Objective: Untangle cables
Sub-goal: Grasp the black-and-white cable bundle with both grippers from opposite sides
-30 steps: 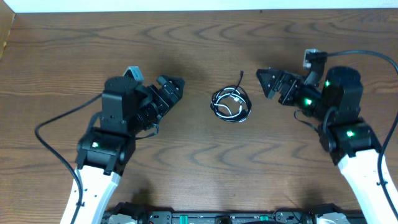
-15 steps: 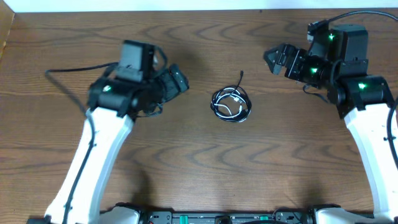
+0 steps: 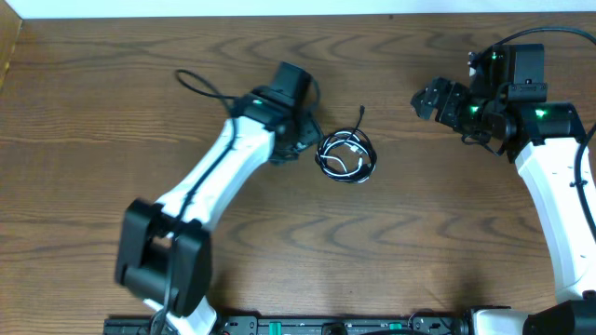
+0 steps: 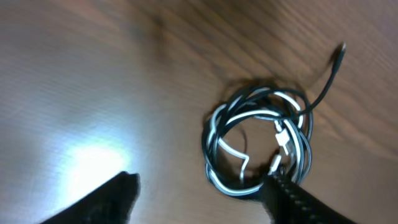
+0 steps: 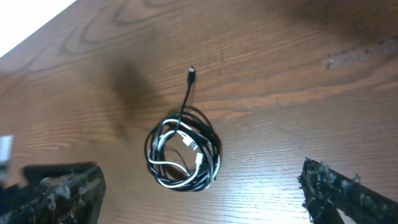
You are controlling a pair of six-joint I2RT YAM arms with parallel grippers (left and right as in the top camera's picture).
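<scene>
The cables [image 3: 345, 156] lie as one small coil, black and white strands interwound, near the middle of the worktop [image 3: 93, 84], slightly toward its far edge. One black tail [image 3: 360, 119] with a plug runs out of the coil toward the far edge.

Handling, as judged: very light, limp, thin and smooth. A strand will likely slip from a loose pinch, and the whole coil will drag if one strand is pulled. Take hold of the free black tail or a single outer loop.

The left fingers [image 4: 297, 198] are spread wide and empty. The coil lies between and just ahead of them; both tips are still well above it. The right fingers [image 5: 345, 193] are likewise wide open, empty, and well apart from the coil, toward the right edge.
</scene>
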